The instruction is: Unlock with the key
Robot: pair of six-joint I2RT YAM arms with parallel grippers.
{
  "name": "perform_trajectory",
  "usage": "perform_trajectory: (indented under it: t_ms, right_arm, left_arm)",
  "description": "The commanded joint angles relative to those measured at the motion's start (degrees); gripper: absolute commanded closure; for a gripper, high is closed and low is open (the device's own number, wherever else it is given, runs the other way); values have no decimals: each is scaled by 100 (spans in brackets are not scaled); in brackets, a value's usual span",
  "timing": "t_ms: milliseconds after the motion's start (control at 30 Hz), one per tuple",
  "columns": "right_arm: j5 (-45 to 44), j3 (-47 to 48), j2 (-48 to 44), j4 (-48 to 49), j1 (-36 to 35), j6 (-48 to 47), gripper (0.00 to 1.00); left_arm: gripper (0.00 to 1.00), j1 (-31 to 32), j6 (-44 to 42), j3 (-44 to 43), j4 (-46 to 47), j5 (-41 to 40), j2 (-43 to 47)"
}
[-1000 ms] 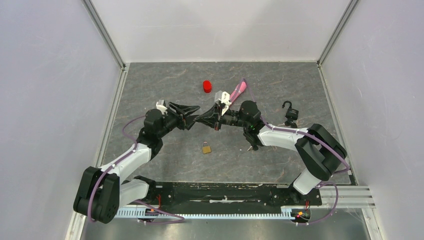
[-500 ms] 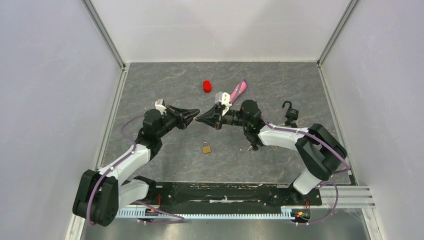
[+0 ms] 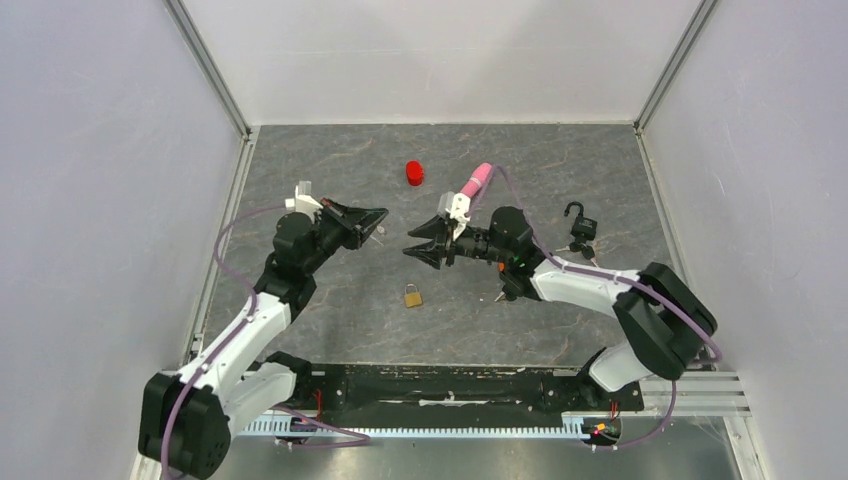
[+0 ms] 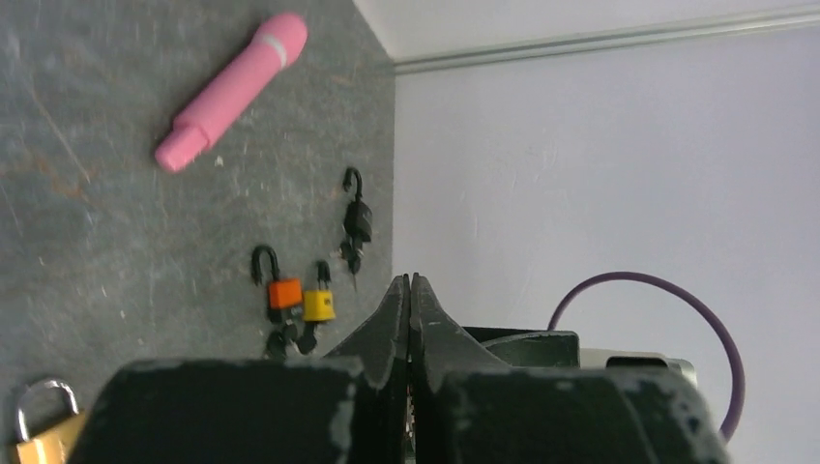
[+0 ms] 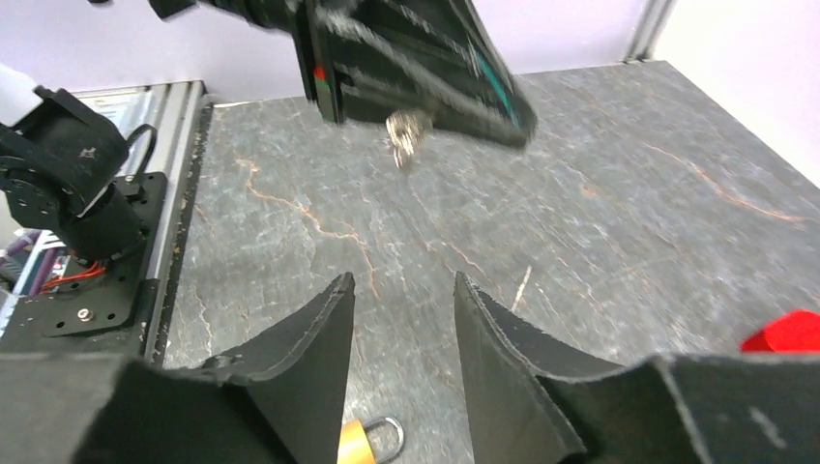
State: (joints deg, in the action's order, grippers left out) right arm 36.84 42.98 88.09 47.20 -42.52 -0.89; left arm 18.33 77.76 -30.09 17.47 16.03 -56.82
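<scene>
— While the overhead view gives the left gripper [image 3: 378, 215] as a closed black wedge above the table [image 3: 560, 330], can you tell from it what the fingers hold?
— Barely: a small pale speck at the tip. The right wrist camera faces that tip and shows the key [image 5: 406, 135], silvery and blurred, hanging from the pinched fingers, off the surface.
— And the left wrist view?
— Its own fingers are pressed together; the key is hidden from it. But it shows an orange padlock [image 4: 284, 291] and a yellow padlock [image 4: 319, 304] side by side near the wall, which the right arm mostly covers from above.
— The right gripper [image 5: 401, 285]?
— Fingers parted, nothing between them, pointing at the left tip but apart from it.
— Where is the brass padlock [image 3: 412, 296]?
— Flat on the table, nearer the bases than both tips, its shackle looking closed. All three views catch it.
— Anything else?
— A red cap [image 3: 414, 173] and a pink tube [image 3: 476, 181] farther back; a black padlock [image 3: 580, 225], shackle open, off to the right.
</scene>
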Motion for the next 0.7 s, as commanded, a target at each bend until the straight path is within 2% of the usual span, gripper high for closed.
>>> perform_trajectory:
  t_ms: [0,133,233,333,533,667]
  right_arm:
    - [-711,-195,-664,-470,24,-420,54]
    - [-1078,-287,-957,-632,25,68,50]
    - [-1292,-397,-1142,-620,24,563,48]
    - [-1457,-572,-1372,-524,21,557,47]
    - [-2143,-827,-1698,-411,-466,-799,47]
    - [-2880,-939,-1689,11,-957,-1714,47]
  left_arm:
    - [98,-1,-1846,-484,-204,-457,502]
    - [98,17,-2426,-629,84,-139,576]
    - [98,32,-2493,-589,333,20,610]
    - [98,47,-2468,-614,207,-12,653]
    - [98,181,-2145,-801,-189,-88,527]
    - [98,572,-2232,-1042,-677,-568,503]
